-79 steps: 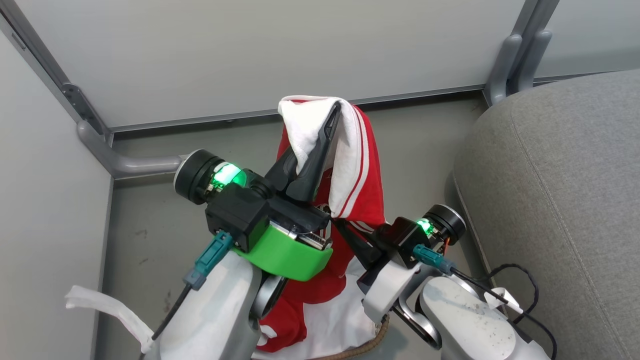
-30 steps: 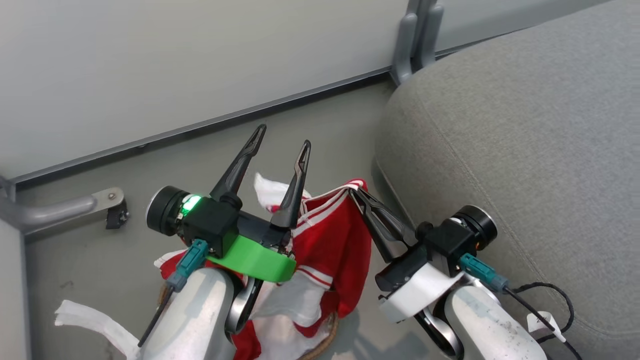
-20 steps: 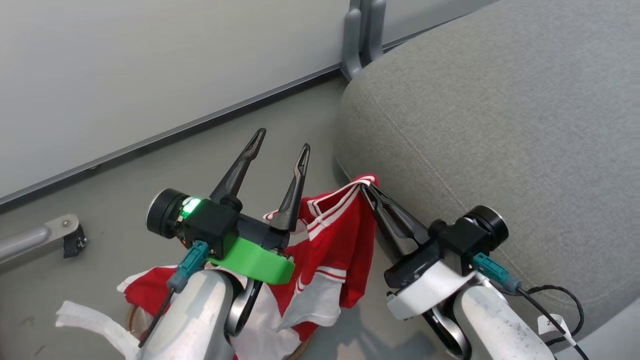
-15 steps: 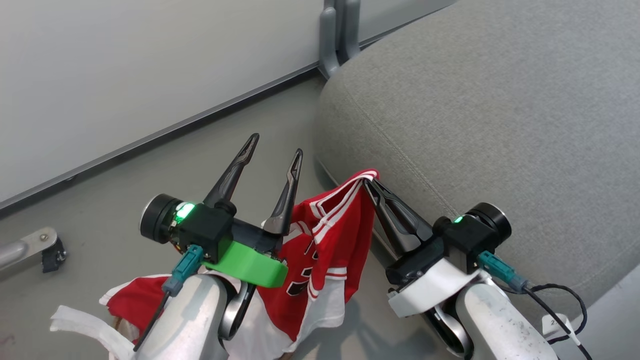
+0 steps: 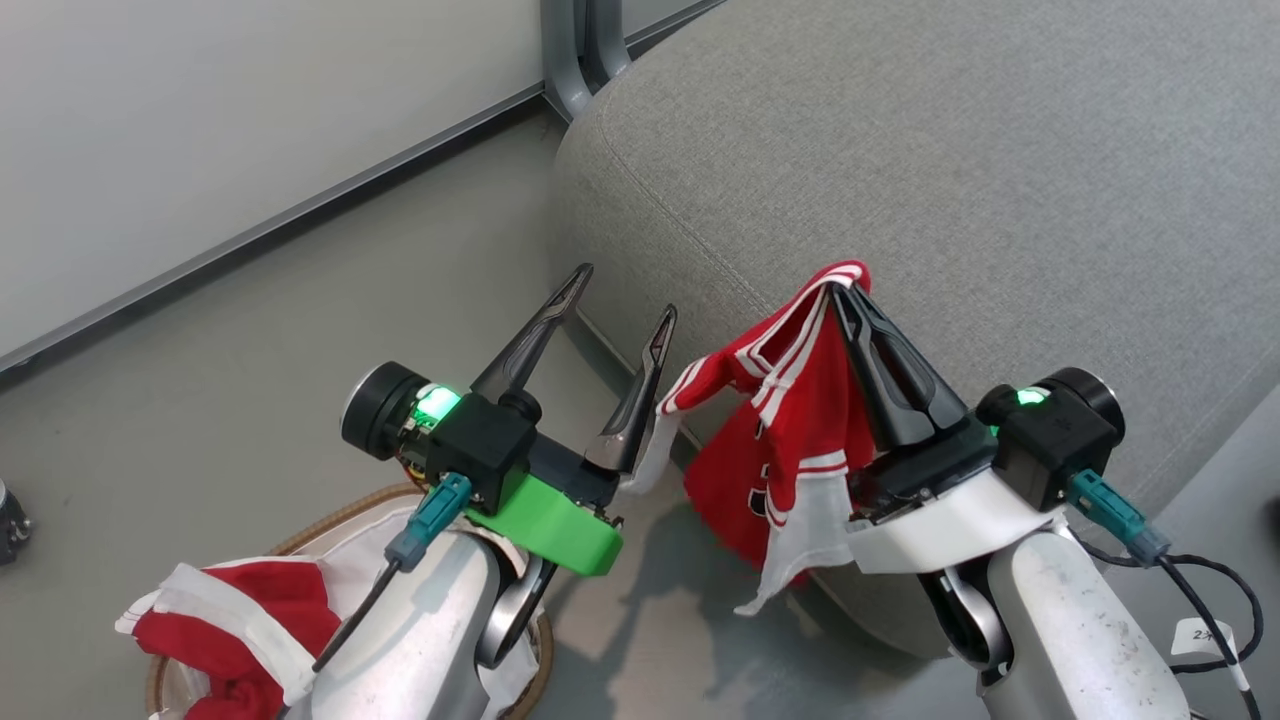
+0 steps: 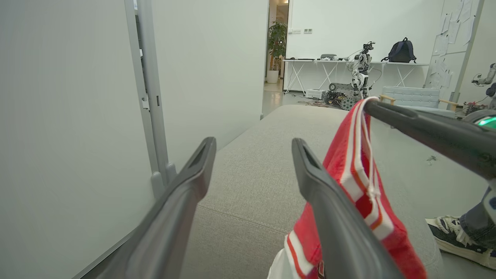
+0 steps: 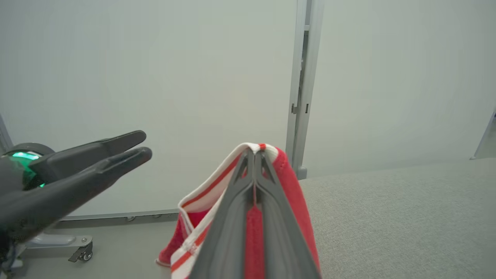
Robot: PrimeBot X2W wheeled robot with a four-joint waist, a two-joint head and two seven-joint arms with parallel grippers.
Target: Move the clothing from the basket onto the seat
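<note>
Carried closer to the seat [image 5: 950, 150] than before, 1 piece of the clothing [image 5: 795, 415] is held hanging at its front edge, pinched in the closed right gripper [image 5: 840, 290], while the left gripper [image 5: 625, 293] is spread empty beside it.

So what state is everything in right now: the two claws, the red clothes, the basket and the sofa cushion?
left gripper: open, empty.
right gripper: shut, pinching a garment's striped edge.
held garment: hanging from the right gripper at the seat's edge, not laid down.
other garment: crumpled in the basket.
basket: on the floor, not yet emptied.
seat: nothing laid on the part in view.
</note>
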